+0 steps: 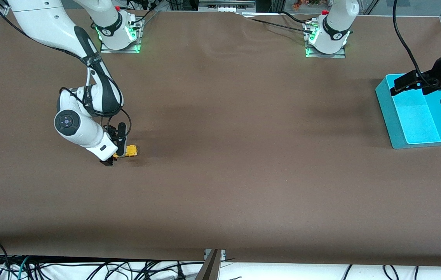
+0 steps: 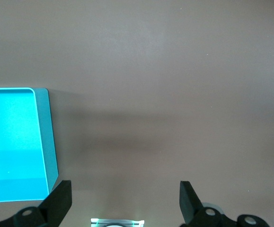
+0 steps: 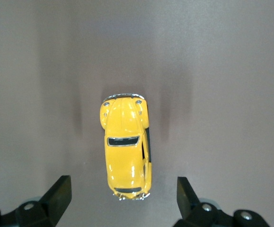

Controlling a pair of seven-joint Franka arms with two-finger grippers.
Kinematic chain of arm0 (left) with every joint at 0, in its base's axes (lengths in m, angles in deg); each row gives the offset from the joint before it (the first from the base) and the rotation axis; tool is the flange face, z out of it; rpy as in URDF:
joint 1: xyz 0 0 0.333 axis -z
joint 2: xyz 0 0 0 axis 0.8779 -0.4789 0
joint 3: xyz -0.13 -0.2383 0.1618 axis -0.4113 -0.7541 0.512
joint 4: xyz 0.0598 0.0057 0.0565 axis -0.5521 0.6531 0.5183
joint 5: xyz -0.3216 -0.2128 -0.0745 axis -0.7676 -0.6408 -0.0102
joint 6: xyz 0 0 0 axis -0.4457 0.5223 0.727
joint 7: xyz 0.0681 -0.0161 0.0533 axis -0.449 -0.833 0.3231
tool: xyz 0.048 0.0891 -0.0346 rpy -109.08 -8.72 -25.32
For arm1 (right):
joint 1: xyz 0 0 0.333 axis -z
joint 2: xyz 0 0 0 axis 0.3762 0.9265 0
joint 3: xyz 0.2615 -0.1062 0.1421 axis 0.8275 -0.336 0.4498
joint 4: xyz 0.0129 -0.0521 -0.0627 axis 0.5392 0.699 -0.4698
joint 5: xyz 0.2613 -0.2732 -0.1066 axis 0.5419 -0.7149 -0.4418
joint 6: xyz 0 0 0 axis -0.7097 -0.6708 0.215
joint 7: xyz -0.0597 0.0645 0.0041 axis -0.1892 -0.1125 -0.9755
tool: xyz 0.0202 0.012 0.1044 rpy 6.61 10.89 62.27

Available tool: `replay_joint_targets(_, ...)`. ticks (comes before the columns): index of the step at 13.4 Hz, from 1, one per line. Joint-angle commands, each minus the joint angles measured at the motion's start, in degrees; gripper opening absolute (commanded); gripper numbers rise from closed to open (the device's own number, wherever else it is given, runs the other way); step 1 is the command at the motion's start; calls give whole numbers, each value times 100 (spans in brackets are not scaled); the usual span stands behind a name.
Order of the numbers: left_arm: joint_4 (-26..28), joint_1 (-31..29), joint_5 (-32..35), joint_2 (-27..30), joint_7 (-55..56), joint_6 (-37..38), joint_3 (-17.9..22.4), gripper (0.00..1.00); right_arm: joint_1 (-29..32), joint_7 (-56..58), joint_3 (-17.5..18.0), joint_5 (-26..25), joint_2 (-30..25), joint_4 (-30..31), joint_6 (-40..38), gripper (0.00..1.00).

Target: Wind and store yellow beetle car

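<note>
The yellow beetle car (image 1: pixel 130 150) stands on its wheels on the brown table toward the right arm's end. My right gripper (image 1: pixel 115 150) is low at the car, open and empty. In the right wrist view the car (image 3: pixel 126 152) lies lengthwise, with one end reaching just between the fingertips (image 3: pixel 59 193), touching neither. My left gripper (image 1: pixel 405 83) hangs open and empty over the edge of the cyan bin (image 1: pixel 386 105). The left wrist view shows its gripper (image 2: pixel 123 200) wide open above bare table, with the bin's wall (image 2: pixel 45 137) to one side.
The cyan bin stands at the left arm's end of the table and nothing shows inside it. The two arm bases (image 1: pixel 119 37) (image 1: pixel 326 42) stand along the table edge farthest from the front camera. Cables hang below the near table edge.
</note>
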Motion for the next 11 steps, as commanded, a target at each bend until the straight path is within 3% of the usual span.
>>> replay_joint_targets(1, -37, -37, 145, -6, -80, 7, -5, 100, 56, 212, 37, 46, 7, 146, 260, 97)
replay_joint_targets(2, -37, -37, 311, 11, -81, -2, -14, 100, 56, 229, 37, 37, 16, 146, 295, 96)
replay_joint_targets(4, -37, -37, 356, 20, -89, -2, -14, 100, 56, 300, 37, 37, 51, 146, 348, 84)
replay_joint_targets(7, -3, -45, 497, 73, -256, -90, -23, 100, 56, 335, 37, 37, 78, 146, 391, 55)
replay_joint_targets(8, 59, -54, 497, 91, -256, -90, -23, 100, 47, 335, 37, 37, 86, 146, 400, 38)
replay_joint_targets(9, 129, -54, 497, 169, -265, -98, -23, 100, 47, 335, 37, 37, 95, 146, 401, 31)
replay_joint_targets(11, 689, -63, 497, 537, -265, -421, -14, 100, 47, 335, 37, 37, 104, 146, 401, 12)
